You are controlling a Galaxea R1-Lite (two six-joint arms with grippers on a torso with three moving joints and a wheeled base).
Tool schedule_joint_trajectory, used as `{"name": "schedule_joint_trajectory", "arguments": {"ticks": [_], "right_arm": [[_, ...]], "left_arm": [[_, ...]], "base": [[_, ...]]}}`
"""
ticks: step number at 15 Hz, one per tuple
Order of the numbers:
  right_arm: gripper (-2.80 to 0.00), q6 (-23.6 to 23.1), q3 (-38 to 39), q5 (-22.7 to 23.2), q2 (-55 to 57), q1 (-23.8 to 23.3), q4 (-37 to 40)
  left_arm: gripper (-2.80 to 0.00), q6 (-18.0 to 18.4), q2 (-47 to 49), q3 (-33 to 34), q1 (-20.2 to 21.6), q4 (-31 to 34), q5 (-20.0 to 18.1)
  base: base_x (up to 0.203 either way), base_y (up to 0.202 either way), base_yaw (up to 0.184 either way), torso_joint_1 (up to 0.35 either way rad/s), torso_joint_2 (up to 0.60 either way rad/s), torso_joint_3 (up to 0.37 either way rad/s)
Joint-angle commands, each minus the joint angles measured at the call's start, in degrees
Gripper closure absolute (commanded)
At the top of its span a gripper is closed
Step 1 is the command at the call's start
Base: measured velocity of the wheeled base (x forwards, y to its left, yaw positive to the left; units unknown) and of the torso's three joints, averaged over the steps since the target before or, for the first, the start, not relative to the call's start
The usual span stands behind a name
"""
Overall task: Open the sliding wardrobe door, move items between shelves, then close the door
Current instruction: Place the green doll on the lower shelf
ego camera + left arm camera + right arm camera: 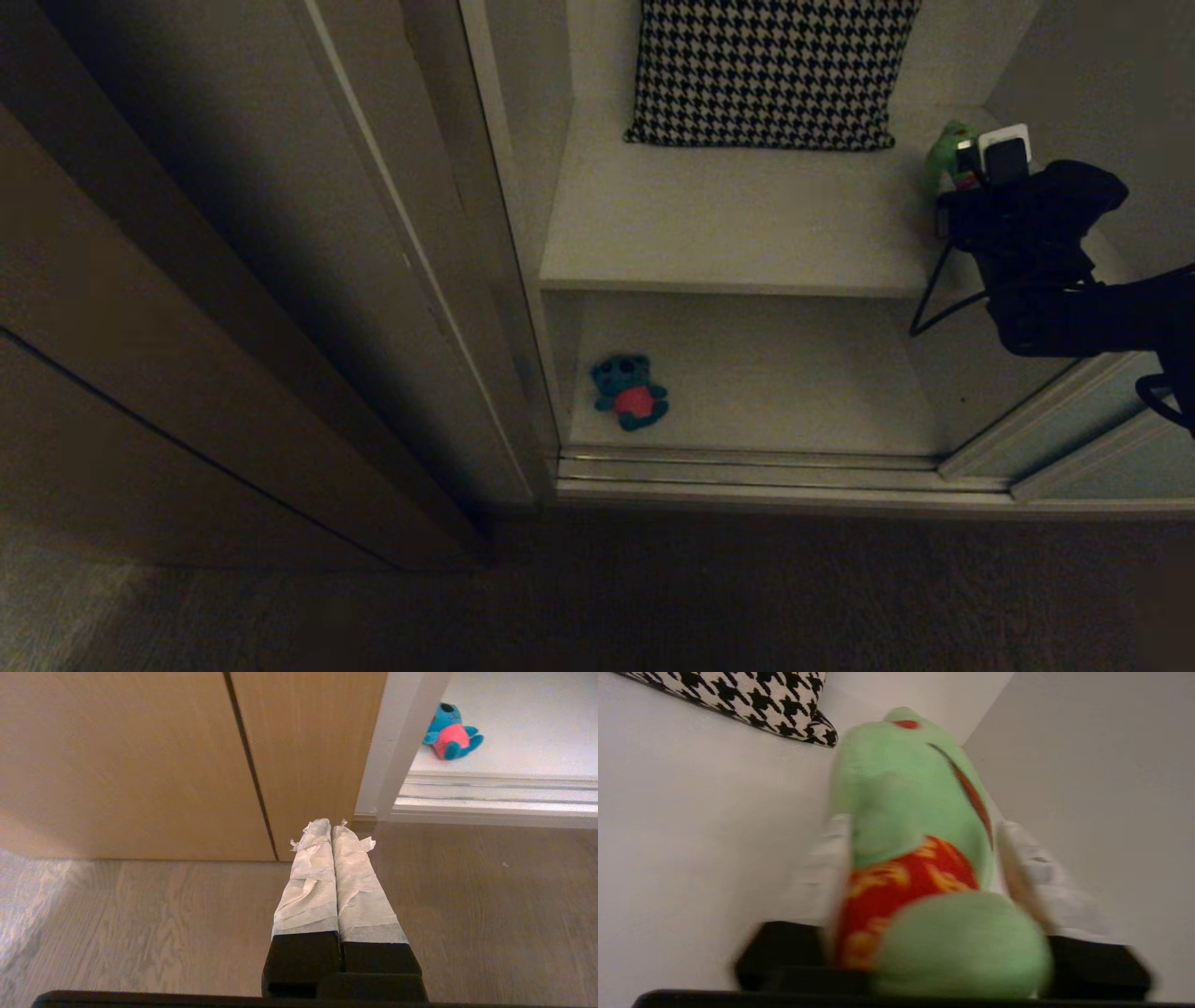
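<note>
The sliding wardrobe door [308, 243] stands pushed aside to the right, so the white shelves are exposed. The green frog [946, 151] in red patterned clothing sits at the right end of the upper shelf [728, 233]. My right gripper [923, 823] reaches in there, and its taped fingers [1031, 872] press both sides of the frog [915, 802]. The teal-blue bear [630, 392] with a red belly lies on the lower shelf [803, 373] near its left wall. My left gripper [331, 823] is parked low over the floor, shut and empty, with the bear [451, 732] ahead of it.
A black-and-white houndstooth cushion [766, 70] leans at the back of the upper shelf, left of the frog. Brown wooden panels [112, 392] stand left of the door. The metal door track [747, 467] runs along the wardrobe's front edge, with wooden floor [597, 597] before it.
</note>
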Motion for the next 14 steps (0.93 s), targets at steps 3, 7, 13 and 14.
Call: {"name": "schedule_joint_trajectory", "arguments": {"ticks": [3,7,13,14], "right_arm": [[0.00,0.4,0.6,0.0,-0.1,0.1,-0.3],[0.00,0.7,8.6,0.0,-6.2,0.0,-1.2],[0.00,8.4,21.6,0.5,-22.0,-1.9,-1.6],[0.00,9.0,24.1,1.0,-24.5,-2.0,-1.6]], "left_arm": [[0.00,0.0,0.1,-0.1,0.0,0.0,0.0],[0.00,0.0,0.1,0.0,0.0,0.0,0.0],[0.00,0.0,0.1,0.0,0.0,0.0,0.0],[0.00,0.0,0.1,-0.1,0.0,0.0,0.0]], "base": [[0.000,0.000,0.000,0.000,0.00,0.000],[0.000,0.000,0.000,0.000,0.00,0.000],[0.000,0.000,0.000,0.000,0.00,0.000],[0.000,0.000,0.000,0.000,0.00,0.000]]}}
